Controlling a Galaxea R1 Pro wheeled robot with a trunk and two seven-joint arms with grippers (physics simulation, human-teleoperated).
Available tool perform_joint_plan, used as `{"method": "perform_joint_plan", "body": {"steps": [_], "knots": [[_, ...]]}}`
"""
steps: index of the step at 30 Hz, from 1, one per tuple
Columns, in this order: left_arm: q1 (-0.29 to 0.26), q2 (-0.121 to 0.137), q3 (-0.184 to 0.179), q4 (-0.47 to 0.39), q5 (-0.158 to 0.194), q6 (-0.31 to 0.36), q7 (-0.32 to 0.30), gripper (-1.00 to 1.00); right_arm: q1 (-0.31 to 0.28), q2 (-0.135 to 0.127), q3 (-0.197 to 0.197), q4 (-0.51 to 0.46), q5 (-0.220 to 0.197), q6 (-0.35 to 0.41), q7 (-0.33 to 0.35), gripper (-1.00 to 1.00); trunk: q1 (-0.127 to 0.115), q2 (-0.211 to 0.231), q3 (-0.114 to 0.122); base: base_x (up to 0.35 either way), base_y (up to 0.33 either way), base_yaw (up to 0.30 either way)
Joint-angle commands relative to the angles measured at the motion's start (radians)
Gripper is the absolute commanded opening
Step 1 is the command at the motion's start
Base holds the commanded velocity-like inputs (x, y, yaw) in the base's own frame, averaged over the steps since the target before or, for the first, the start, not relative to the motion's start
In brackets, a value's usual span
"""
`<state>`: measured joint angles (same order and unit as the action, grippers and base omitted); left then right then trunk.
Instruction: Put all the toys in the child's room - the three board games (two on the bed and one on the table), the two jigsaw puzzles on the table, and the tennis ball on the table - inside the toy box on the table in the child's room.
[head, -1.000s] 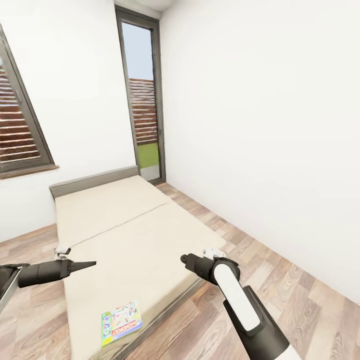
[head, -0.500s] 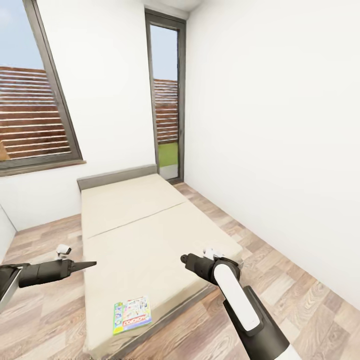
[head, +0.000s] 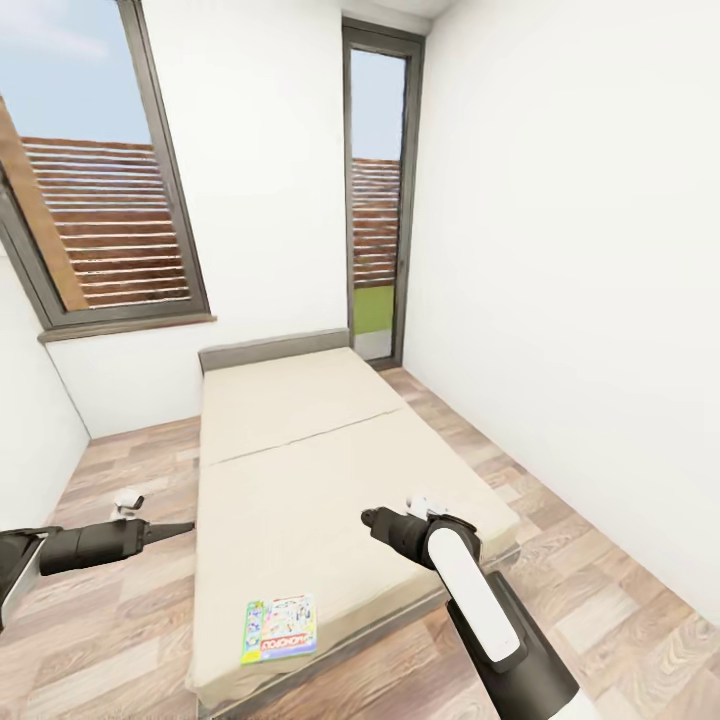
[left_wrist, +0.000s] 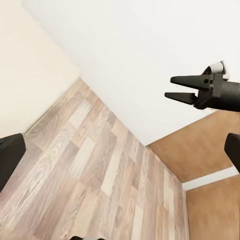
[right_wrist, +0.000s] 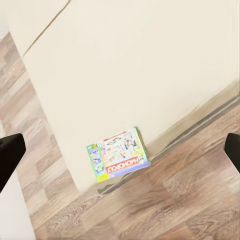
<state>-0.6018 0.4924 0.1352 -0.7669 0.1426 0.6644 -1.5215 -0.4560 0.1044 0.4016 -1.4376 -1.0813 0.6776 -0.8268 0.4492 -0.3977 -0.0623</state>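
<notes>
A low bed with a beige mattress runs away from me down the middle of the room. One board game, a flat printed box with a red band, lies flat near the mattress's near left corner; it is also in the right wrist view. My left gripper hovers open over the floor left of the bed. My right gripper hovers open above the mattress, right of the game and apart from it. It also appears empty in the left wrist view. The table, toy box, jigsaw puzzles and tennis ball are out of view.
Wood floor runs along both sides of the bed. A large window and a tall glass door are in the far wall. A white wall closes the right side, and another white surface stands at the left.
The whole picture has shifted right, so the camera has turned left; more of the left window shows. Both arms hold the same pose and both grippers stay empty.
</notes>
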Motion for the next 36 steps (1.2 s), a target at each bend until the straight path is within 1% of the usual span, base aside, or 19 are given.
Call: {"method": "perform_joint_plan", "body": {"steps": [1, 9, 36], "knots": [[-0.001, 0.0, 0.0, 0.0, 0.0, 0.011, -0.004, 1.0, -0.001, 0.0, 0.0, -0.001, -0.008, 0.002, -0.009, 1.0, 0.001, -0.002, -0.002, 0.068, -0.15, 0.286], [0.0, 0.0, 0.0, 0.0, 0.0, 0.011, -0.005, 1.0, -0.001, 0.0, 0.0, -0.001, -0.008, 0.002, -0.009, 1.0, 0.001, -0.002, -0.002, 0.021, -0.05, 0.288], [0.01, 0.0, -0.001, 0.0, 0.0, 0.011, -0.004, 1.0, -0.001, 0.0, 0.0, -0.001, -0.008, 0.002, -0.009, 1.0, 0.001, -0.002, -0.002, 0.001, -0.002, 0.288]]}}
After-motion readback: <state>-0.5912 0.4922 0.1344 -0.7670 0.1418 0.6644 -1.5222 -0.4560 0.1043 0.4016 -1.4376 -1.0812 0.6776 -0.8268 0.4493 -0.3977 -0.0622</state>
